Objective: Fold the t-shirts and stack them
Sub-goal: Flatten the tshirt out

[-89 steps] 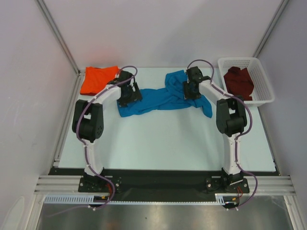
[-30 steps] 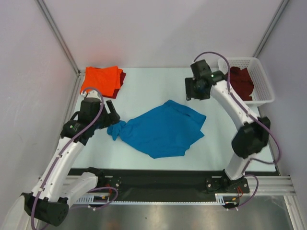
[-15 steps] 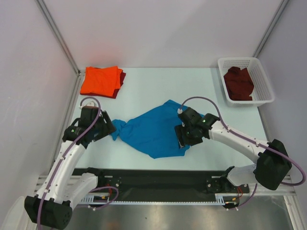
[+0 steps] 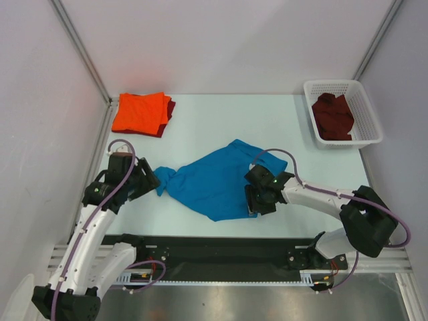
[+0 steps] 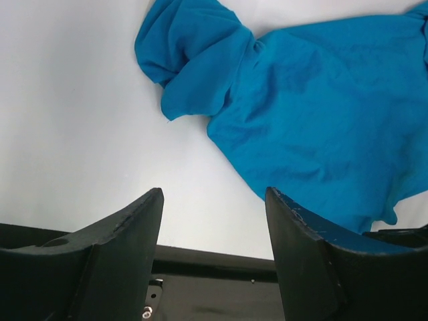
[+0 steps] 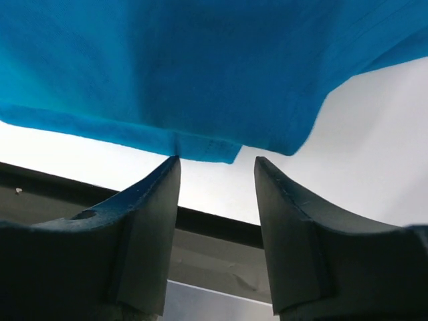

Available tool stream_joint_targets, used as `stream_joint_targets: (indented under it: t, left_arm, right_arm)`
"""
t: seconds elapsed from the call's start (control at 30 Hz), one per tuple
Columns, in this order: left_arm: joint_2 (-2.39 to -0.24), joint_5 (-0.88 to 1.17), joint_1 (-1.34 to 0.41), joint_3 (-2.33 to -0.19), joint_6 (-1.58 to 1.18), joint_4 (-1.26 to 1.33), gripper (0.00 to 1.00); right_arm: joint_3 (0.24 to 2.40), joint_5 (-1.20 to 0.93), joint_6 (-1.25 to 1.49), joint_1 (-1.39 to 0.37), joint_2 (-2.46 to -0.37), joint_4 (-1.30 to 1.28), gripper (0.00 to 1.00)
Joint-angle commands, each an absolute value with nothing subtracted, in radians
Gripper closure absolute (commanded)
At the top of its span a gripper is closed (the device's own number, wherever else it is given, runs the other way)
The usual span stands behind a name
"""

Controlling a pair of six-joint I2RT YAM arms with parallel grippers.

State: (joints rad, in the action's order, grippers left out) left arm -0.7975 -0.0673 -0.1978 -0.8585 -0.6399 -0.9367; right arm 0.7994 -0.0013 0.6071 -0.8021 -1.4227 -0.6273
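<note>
Blue t-shirt: the blue t-shirt lies rumpled and spread out on the tabletop, close to the near edge and about midway between the left and right edges. One bunched, twisted end points left.
Left claw: the left gripper is held well above the bare tabletop just left of that bunched end. Its fingers are apart with nothing between them, and the cloth lies ahead of the tips.
Right claw: the right gripper is at the shirt's near right hem. Its fingers are spread and the hem edge is right at the tips, with no cloth pinched.
Orange t-shirt: the orange t-shirt is folded at the far left corner. It rests on a folded maroon t-shirt whose edge peeks out on the right.
Basket: the white lattice basket stands at the far right corner and holds a crumpled dark red t-shirt.
</note>
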Motion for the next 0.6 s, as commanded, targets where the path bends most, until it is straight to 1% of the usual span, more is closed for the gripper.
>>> stream_joint_targets:
  t: [0.0,0.1,0.17,0.2,0.27,0.3,0.37,0.4,0.43,0.47,0.53,0.57]
  left_arm:
    - [-0.766,-0.08,-0.187,-0.902,-0.65,-0.963,0.32]
    - [-0.764,-0.086,-0.186,-0.907,-0.65,-0.98,0.31]
    - [-0.758,-0.094,-0.187,-0.91,-0.653,-0.989,0.31]
    - [-0.756,-0.097,-0.187,-0.913,-0.653,-0.991,0.31]
    - [-0.753,-0.103,-0.187,-0.914,-0.652,-0.994,0.31]
    - [-0.75,-0.103,-0.187,-0.917,-0.65,-0.996,0.31]
    - [-0.75,-0.11,-0.187,-0.923,-0.644,-0.999,0.31]
    - [-0.75,-0.112,-0.187,-0.926,-0.643,-1.0,0.31]
    - [-0.75,-0.117,-0.187,-0.93,-0.637,-1.002,0.31]
    - [-0.753,-0.124,-0.187,-0.939,-0.632,-1.003,0.31]
    - [-0.755,-0.132,-0.187,-0.946,-0.621,-1.009,0.32]
    - [-0.756,-0.129,-0.187,-0.946,-0.617,-1.008,0.35]
  right_arm:
    - [0.77,0.063,0.69,-0.824,-1.413,-0.528,0.48]
    - [0.767,0.097,0.739,-0.83,-1.468,-0.523,0.5]
    - [0.772,0.139,0.764,-0.845,-1.488,-0.531,0.59]
    - [0.77,0.15,0.782,-0.848,-1.5,-0.528,0.66]
    - [0.764,0.182,0.791,-0.853,-1.499,-0.534,0.71]
    - [0.761,0.19,0.793,-0.854,-1.485,-0.538,0.83]
    - [0.77,0.218,0.784,-0.851,-1.457,-0.555,0.96]
    - [0.79,0.224,0.775,-0.847,-1.441,-0.602,1.0]
    - [0.816,0.235,0.753,-0.841,-1.399,-0.642,1.0]
    - [0.878,0.239,0.735,-0.809,-1.375,-0.679,1.0]
    - [0.939,0.209,0.653,-0.74,-1.3,-0.764,1.0]
    - [1.003,0.127,0.612,-0.7,-1.289,-0.778,1.0]
